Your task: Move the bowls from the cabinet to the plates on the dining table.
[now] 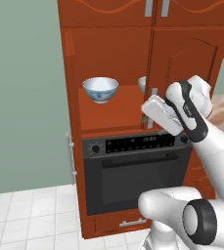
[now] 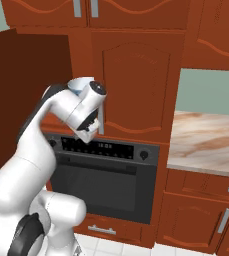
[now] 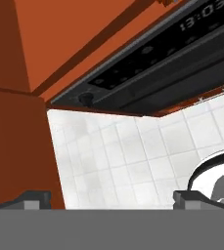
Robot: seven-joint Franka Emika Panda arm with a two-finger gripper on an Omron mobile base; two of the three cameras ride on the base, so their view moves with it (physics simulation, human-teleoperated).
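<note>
My wide-open, empty jaws point floorward; the blue-patterned white bowl [image 1: 100,89] sits up-left on the reddish-brown cabinet [image 1: 113,53] shelf

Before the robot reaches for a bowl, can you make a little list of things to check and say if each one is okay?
1. Cabinet door open: ok. The left door of the cabinet is swung aside and the shelf shows.
2. Bowl easy to see: ok. The white and blue bowl stands upright on the shelf.
3. Second bowl: cannot tell. Only the edge of another bowl peeks from behind the shut right door.
4. Gripper ready: ok. Its fingers are wide apart with nothing between them.
5. Gripper aimed at the bowl: not ok. The hand view looks down at the oven and floor.
</note>
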